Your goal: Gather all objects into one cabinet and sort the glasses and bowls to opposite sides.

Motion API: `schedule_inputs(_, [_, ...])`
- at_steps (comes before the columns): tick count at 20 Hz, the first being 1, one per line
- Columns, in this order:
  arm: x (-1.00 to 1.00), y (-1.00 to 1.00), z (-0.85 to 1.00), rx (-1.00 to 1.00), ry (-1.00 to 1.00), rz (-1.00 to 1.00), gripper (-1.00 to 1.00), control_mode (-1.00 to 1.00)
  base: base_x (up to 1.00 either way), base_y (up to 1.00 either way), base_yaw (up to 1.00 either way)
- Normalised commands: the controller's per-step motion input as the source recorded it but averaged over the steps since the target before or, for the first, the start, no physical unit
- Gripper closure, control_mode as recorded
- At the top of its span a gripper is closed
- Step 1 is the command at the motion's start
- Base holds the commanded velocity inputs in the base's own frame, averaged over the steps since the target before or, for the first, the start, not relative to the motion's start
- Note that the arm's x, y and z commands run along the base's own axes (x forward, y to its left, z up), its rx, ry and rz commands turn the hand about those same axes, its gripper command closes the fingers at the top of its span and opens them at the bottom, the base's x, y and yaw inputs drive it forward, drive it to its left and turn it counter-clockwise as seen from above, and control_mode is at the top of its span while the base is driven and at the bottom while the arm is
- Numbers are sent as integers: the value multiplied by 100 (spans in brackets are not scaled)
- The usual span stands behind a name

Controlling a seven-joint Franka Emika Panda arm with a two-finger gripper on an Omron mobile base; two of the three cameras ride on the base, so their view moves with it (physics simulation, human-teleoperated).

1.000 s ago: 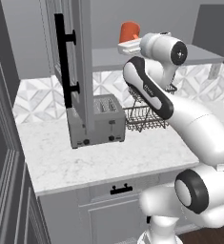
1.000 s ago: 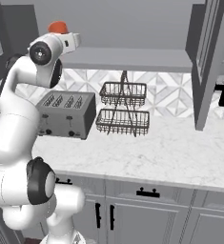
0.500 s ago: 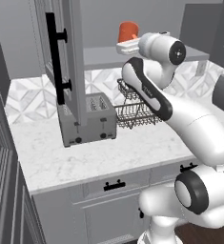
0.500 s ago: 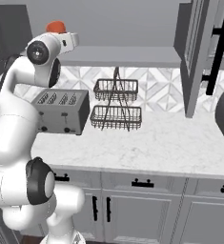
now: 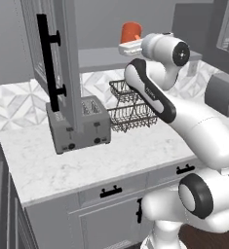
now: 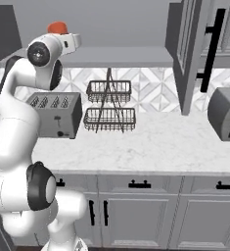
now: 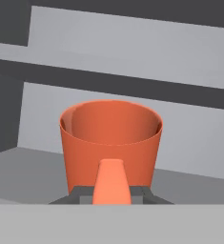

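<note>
Orange-red mug (image 7: pixel 111 143) is seen mid-frame in the hand view, upright, its handle turned toward the camera and pinched between the pressed-together fingers of the gripper (image 7: pixel 111 195). In the left base view the mug (image 5: pixel 131 32) is at upper centre, at the tip of the raised arm, above a grey ledge (image 5: pixel 99 56); in the right base view its top (image 6: pixel 57 27) shows at upper left. Whether it rests on the ledge or is held just clear cannot be told.

Below, on the counter (image 5: pixel 135 151): a wire rack (image 5: pixel 130 109) beside a toaster (image 5: pixel 79 129). A grey cabinet door (image 5: pixel 52 63) stands open at upper left.

Progress is judged early: the mug is in hand and not yet released. Blue cups, black bowl and brown shelf were not located, so gathering and sorting are taken as still to be done.
</note>
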Motion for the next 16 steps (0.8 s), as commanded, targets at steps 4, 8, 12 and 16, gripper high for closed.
schedule_inputs(4, [0, 0, 0, 0, 0, 0, 100, 100, -63, -9, -2])
schedule_inputs(8, [0, 0, 0, 0, 0, 0, 100, 100, -73, -24, -7])
schedule_inputs(12, [0, 0, 0, 0, 0, 0, 100, 100, -59, -24, -10])
schedule_inputs(16, [0, 0, 0, 0, 0, 0, 100, 100, -53, -24, -15])
